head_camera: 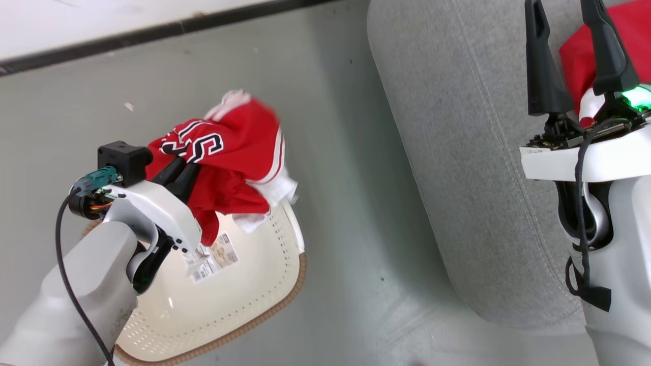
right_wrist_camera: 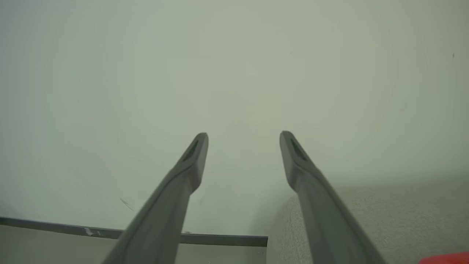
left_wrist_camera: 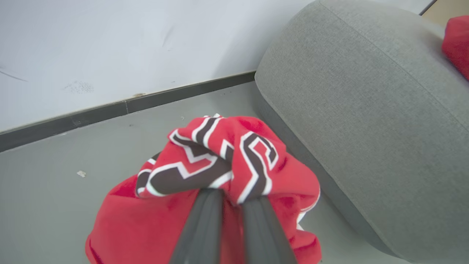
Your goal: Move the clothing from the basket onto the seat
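— Two dark fingers (left_wrist_camera: 199,227) of the left gripper (left_wrist_camera: 233,196) sit closest, pressed together with cloth bunched between them. Is that the clothing?

— Yes. They pinch the red garment (left_wrist_camera: 234,154) at its black-and-white lettering. From the head view it hangs clear above the basket (head_camera: 285,300), with its white trim drooping toward the far rim.

— Anything left inside?

— What shows of the basket's bottom is bare apart from the paper label (head_camera: 213,259). The arm and the hanging cloth hide a part of it, so I can't vouch for that corner.

— And the seat?

— The grey sofa (head_camera: 457,152) stands off to the right, with a strip of floor (head_camera: 330,203) between it and the basket. A second red piece (head_camera: 630,30) already lies on its cushion.

— So which step is this?

— The carry, I'd say: lifted out, not yet across. The right gripper (right_wrist_camera: 244,136) hangs over the sofa with its fingers spread wide and nothing between them.

— What does the next move need?

— A swing to the right, high enough that the dangling hem clears the rounded arm. Then the fingers should part only once the bundle is over the cushion, or it may slide off onto the floor.
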You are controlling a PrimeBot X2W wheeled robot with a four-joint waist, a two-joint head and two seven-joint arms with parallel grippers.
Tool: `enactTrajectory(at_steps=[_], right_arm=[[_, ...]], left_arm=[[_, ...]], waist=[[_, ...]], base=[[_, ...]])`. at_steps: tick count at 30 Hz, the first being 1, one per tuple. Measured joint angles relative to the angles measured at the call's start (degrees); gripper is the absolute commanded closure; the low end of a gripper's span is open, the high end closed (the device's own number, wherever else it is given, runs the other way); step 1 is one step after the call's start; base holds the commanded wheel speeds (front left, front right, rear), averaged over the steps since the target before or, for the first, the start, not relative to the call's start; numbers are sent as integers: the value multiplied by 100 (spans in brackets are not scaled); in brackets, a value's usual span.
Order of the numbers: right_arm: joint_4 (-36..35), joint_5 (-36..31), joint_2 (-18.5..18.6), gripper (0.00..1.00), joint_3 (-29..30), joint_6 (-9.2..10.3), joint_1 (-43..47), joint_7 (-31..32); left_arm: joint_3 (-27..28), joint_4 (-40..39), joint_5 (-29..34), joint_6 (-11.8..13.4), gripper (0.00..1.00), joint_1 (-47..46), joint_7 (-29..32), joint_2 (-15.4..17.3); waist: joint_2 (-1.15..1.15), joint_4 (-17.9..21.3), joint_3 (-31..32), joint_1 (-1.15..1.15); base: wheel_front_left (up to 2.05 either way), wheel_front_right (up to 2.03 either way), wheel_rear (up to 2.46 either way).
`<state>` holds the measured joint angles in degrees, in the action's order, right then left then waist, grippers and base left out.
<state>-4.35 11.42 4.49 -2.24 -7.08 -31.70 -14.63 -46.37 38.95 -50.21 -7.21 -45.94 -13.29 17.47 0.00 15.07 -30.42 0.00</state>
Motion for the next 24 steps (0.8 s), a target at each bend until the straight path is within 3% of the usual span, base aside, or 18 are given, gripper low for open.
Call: enactTrajectory(at_steps=[24], right_arm=[[682,219,315,0,-571,0,851,0]], left_arm=[[420,-1303,-197,0,100,197,-92,260]], waist=[[0,-556,1533,0]], base=[[0,0,0]])
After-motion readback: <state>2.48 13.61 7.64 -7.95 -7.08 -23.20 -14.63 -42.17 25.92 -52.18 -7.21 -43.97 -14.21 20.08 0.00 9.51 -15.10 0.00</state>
